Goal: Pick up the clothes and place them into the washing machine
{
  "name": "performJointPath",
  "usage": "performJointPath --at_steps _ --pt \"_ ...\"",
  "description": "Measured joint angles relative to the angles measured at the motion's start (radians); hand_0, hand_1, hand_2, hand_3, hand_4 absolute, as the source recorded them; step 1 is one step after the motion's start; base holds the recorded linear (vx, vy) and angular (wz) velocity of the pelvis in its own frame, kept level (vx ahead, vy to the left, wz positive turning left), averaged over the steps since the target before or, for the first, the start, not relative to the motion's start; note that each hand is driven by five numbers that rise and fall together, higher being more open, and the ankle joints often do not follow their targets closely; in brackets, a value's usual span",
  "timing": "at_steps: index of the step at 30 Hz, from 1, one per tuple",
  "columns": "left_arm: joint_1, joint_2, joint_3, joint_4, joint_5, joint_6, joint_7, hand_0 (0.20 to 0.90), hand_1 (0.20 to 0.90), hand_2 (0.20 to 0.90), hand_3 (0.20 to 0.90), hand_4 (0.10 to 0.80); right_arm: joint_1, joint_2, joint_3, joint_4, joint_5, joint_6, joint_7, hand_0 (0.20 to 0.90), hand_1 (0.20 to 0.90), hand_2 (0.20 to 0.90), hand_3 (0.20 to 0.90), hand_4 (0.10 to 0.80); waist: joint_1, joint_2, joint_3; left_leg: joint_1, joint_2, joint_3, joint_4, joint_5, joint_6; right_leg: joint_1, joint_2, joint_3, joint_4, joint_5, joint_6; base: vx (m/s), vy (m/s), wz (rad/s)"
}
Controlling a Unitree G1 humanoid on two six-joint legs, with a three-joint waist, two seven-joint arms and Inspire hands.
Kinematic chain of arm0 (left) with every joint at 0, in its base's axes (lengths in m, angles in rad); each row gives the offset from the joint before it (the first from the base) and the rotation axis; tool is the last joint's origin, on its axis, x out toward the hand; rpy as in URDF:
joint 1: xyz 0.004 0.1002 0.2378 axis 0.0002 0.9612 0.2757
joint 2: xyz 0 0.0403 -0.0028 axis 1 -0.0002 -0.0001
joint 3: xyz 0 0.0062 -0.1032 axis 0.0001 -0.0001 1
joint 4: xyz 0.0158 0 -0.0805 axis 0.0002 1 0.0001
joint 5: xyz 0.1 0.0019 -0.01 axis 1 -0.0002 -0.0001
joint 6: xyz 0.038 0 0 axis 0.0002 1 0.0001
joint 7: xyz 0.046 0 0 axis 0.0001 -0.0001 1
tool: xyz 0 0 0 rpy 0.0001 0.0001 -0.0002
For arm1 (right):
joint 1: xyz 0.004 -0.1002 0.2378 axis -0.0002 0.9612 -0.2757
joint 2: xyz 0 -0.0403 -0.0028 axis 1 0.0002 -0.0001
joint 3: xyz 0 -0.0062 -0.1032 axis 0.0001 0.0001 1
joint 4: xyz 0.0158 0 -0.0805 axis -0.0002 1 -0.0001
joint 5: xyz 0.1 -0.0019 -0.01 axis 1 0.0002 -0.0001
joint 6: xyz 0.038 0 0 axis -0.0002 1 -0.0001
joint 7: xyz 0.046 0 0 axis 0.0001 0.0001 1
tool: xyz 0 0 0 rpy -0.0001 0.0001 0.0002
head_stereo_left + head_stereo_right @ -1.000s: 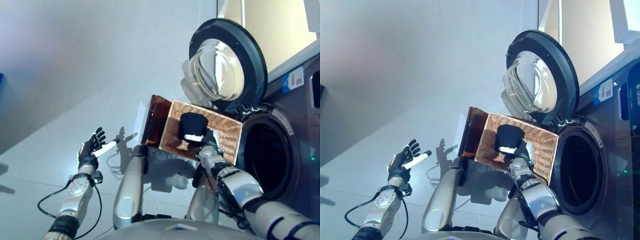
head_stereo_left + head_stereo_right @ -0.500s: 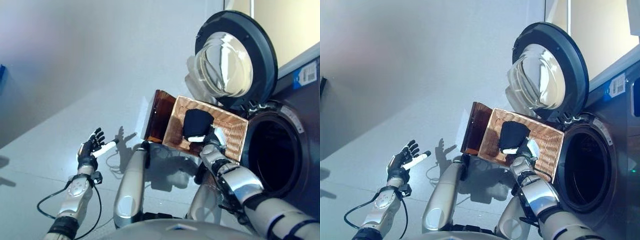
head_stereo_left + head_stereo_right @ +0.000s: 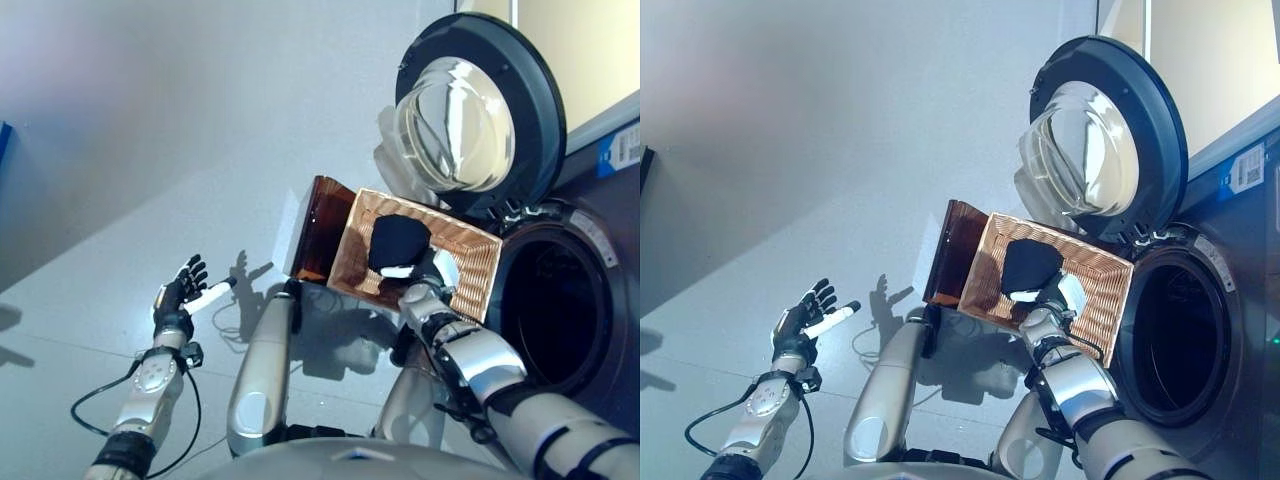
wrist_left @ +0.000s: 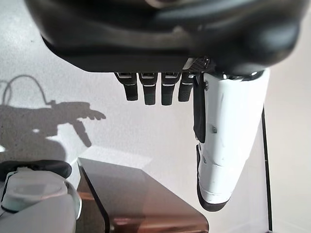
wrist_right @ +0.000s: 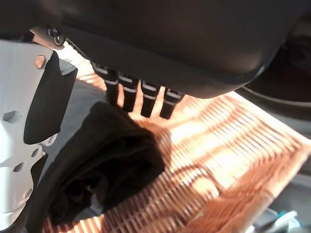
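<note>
Right hand (image 3: 428, 272) open at black garment (image 3: 396, 243) in wicker basket (image 3: 470, 262).

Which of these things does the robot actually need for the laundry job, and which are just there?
Needed:
- black garment, next to the right hand
- wicker basket it lies in
- washing machine, with its open door and dark drum

Just there:
- brown box beside the basket
- left hand, open and holding nothing
</note>
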Motion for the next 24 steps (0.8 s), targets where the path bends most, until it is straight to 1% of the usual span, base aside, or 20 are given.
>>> performJointPath --at_steps 4,8,17,19,24 --pt "0.0 0.0 -0.001 0.0 0.0 0.0 0.015 0.9 0.9 0.9 0.9 0.8 -0.001 0.0 -0.001 -0.015 0.0 -0.008 -0.047 0.9 0.9 0.9 0.9 0.8 0.0 0.0 0.0 0.0 0.0 0.0 0.0 0.0 0.0 0.0 0.0 0.0 0.0 0.0 0.0 0.0 0.0 0.0" --pt "0.0 0.0 -0.001 0.0 0.001 -0.001 0.017 0.9 0.9 0.9 0.9 0.8 -0.001 0.001 -0.001 -0.015 0.004 -0.025 -0.067 0.9 0.9 0.9 0.9 0.8 -0.001 0.0 0.0 -0.001 0.0 0.0 0.0 0.0 0.0 0.0 0.0 0.0 -0.001 0.0 0.0 0.0 0.0 0.0" --pt "0.0 0.0 -0.001 0.0 0.007 -0.003 0.017 0.9 0.9 0.9 0.9 0.8 -0.015 0.0 -0.001 -0.015 0.032 -0.03 -0.057 0.9 0.9 0.9 0.9 0.8 -0.001 0.0 0.0 -0.003 0.0 0.0 0.003 0.0 0.0 -0.003 0.0 0.001 0.001 -0.001 0.001 0.0 0.0 0.0" --pt "0.0 0.002 -0.001 0.0 0.007 -0.005 0.017 0.9 0.9 0.9 0.9 0.8 -0.024 -0.005 -0.001 -0.015 0.037 -0.042 -0.047 0.9 0.9 0.9 0.9 0.8 -0.002 0.0 -0.001 -0.009 0.0 0.0 0.007 0.0 0.0 -0.009 0.0 0.002 0.004 -0.001 0.001 0.0 0.0 0.0" --pt "0.002 0.017 -0.003 -0.001 0.007 -0.006 0.015 0.9 0.9 0.9 0.9 0.8 -0.05 -0.023 -0.014 -0.014 0.043 -0.047 -0.038 0.9 0.9 0.9 0.9 0.8 0.001 -0.001 -0.003 -0.034 -0.001 0.0 0.024 -0.002 0.003 -0.03 -0.003 0.005 0.02 -0.002 -0.001 -0.011 0.001 0.01"
